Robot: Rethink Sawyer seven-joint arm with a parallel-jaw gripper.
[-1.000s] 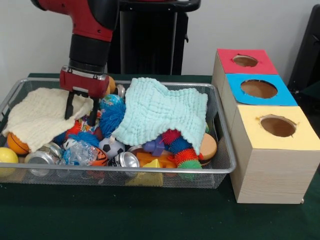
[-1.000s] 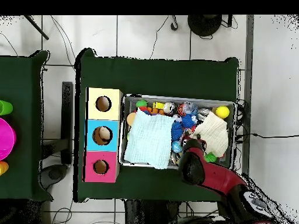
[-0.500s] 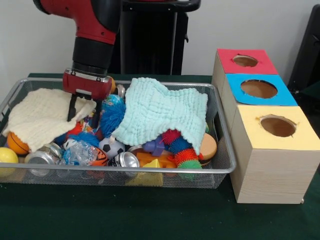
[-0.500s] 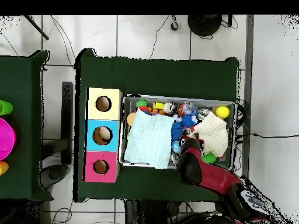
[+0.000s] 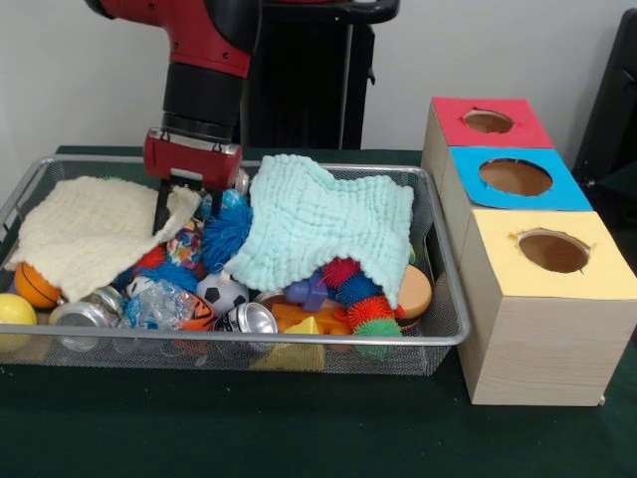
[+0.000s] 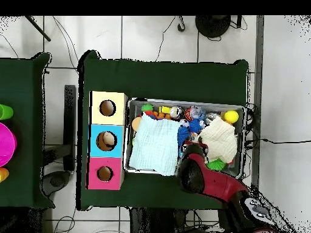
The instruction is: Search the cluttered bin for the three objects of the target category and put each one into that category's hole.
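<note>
- The gripper (image 5: 187,207) hung over the far left part of the wire mesh bin (image 5: 450,337), between the cream waffle cloth (image 5: 82,232) and the mint-green waffle cloth (image 5: 323,225); its two dark fingers (image 5: 160,209) stood apart, open, with the cream cloth's raised edge between them.
- One blotched cloth piece (image 5: 184,244), white with red, blue and yellow marks, lay just below the fingertips, beside a blue spiky ball (image 5: 225,235); whether the tips touched it could not be told.
- No other blotched pieces showed; the two waffle cloths covered much of the clutter.
- The yellow-surround hole (image 5: 553,251) topped the nearest wooden box, right of the bin; the blue-surround hole (image 5: 515,176) and red-surround hole (image 5: 488,121) lay behind it.
- From overhead, the red arm (image 6: 209,181) reached over the bin's rim nearest the robot; the gripper itself was hidden beneath it.
</note>
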